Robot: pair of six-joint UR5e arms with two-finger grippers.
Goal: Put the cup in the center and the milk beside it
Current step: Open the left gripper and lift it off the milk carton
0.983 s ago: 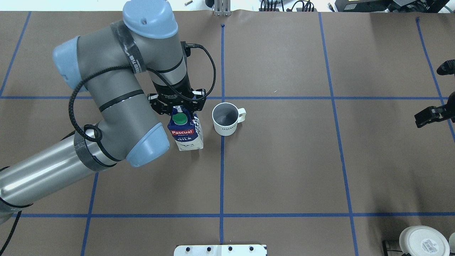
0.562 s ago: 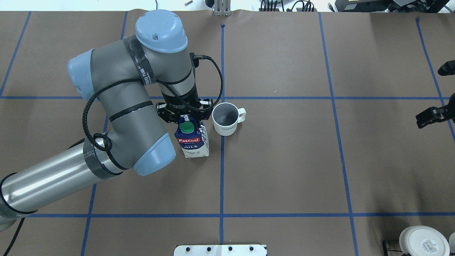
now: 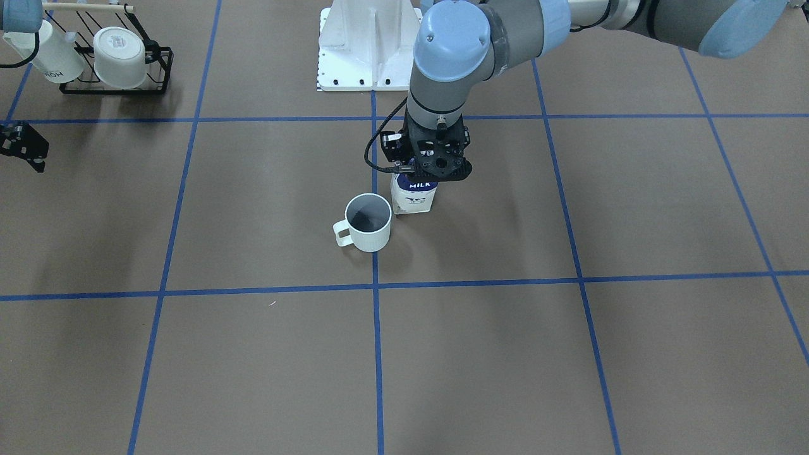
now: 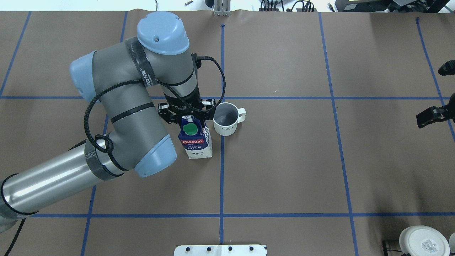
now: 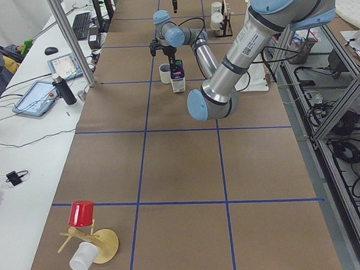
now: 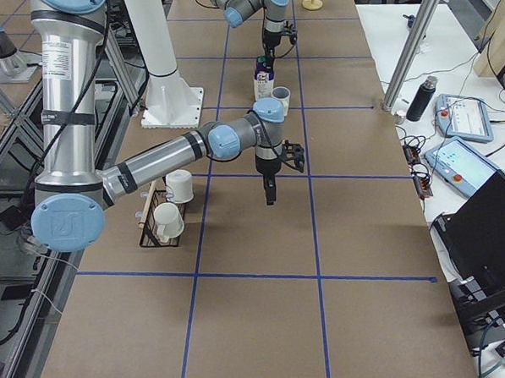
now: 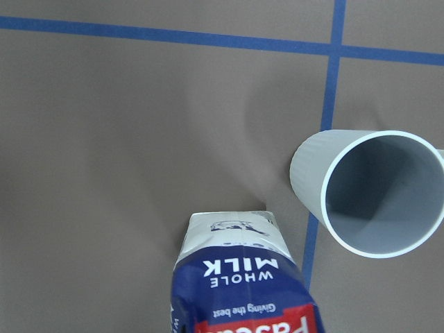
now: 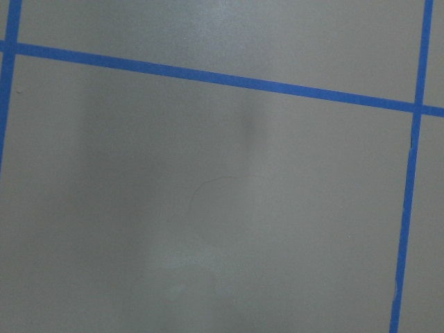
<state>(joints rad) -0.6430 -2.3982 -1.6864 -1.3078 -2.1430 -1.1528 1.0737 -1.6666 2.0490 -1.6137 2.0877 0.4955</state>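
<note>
Brown desk point(image 4: 284, 170) paper crossed by blue tape point(image 4: 284, 97) is filling every view. We are seeing the left fingers point(image 4: 175, 118) opening around the milk point(image 4: 197, 142) at its top. The overhead view is showing its green cap point(image 4: 189, 129), which the front view is hiding. The cup point(image 4: 225, 121) is standing just beside those fingers. Whether the right fingers point(image 4: 426, 117) are open, we cannot tell.

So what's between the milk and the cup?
Between the milk and the cup is only a narrow strip of bare table crossed by blue tape, clearest in the left wrist view.
</note>
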